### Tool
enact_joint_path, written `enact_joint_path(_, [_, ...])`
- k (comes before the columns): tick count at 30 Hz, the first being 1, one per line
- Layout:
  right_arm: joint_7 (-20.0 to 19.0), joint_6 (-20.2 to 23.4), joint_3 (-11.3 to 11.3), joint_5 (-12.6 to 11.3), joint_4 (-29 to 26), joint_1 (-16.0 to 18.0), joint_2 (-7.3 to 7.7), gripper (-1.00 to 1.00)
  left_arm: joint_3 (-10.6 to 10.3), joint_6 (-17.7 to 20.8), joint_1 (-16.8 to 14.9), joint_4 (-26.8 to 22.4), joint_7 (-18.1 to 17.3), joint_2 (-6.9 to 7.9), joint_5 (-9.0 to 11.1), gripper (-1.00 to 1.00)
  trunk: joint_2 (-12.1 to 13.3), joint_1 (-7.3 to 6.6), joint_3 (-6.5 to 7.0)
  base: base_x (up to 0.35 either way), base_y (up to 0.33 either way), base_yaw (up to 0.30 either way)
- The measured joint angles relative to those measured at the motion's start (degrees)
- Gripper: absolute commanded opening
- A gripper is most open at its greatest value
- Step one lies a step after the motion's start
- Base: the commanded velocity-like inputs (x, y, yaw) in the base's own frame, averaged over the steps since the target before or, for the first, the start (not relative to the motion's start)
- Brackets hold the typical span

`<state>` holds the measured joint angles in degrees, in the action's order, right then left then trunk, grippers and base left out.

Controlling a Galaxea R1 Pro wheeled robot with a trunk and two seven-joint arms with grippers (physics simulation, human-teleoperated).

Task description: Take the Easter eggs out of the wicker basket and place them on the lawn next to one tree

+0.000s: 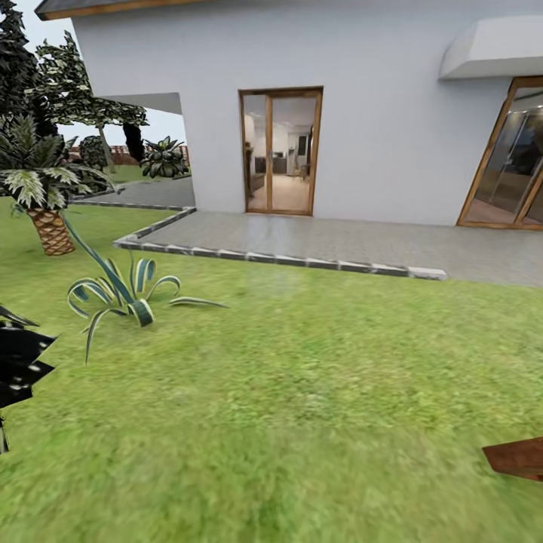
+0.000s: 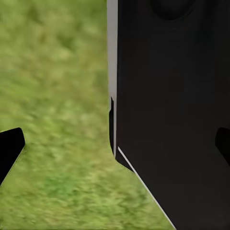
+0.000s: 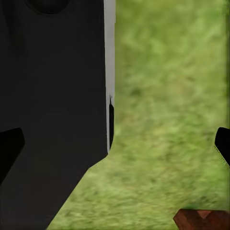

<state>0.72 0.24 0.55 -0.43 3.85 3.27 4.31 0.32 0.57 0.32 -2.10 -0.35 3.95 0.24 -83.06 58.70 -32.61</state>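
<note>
The Easter eggs and the wicker basket are out of view. The lawn (image 1: 302, 392) spreads across the head view, mottled green and blurred. In the left wrist view my left gripper (image 2: 115, 146) is open, its dark fingertips (image 2: 8, 148) far apart at the picture's edges, over grass (image 2: 52, 96) and beside my own black body (image 2: 172, 105). The right gripper (image 3: 115, 143) is open too, with nothing between its fingertips (image 3: 9, 148), over grass (image 3: 167, 96). Far off at the back left stands a pale-leaved tree (image 1: 75, 90), its thin trunk visible.
The white house (image 1: 362, 68) with glass doors (image 1: 280, 151) and a grey paved patio (image 1: 339, 241) lies ahead. A short palm (image 1: 41, 196) and a striped spiky plant (image 1: 124, 294) stand left. A jagged black shape (image 1: 19, 362) is at the left edge, a reddish-brown wooden corner (image 1: 519, 457) low right.
</note>
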Motion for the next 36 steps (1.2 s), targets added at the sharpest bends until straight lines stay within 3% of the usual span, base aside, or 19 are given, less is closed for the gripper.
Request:
enact_joint_path(14, [0.03, 0.25, -0.17, -0.12, 0.07, 0.00, 0.00, 1.00, 0.00, 0.00, 0.00, 0.00, -0.02, 0.00, -0.07, 1.00, 0.00, 0.00, 0.00, 0.335, 0.000, 0.114])
enact_joint_path(36, [0.01, 0.24, -0.16, -0.05, 0.07, 0.00, 0.00, 1.00, 0.00, 0.00, 0.00, -0.06, -0.01, 0.00, -0.02, 1.00, 0.00, 0.00, 0.00, 0.331, 0.000, 0.004])
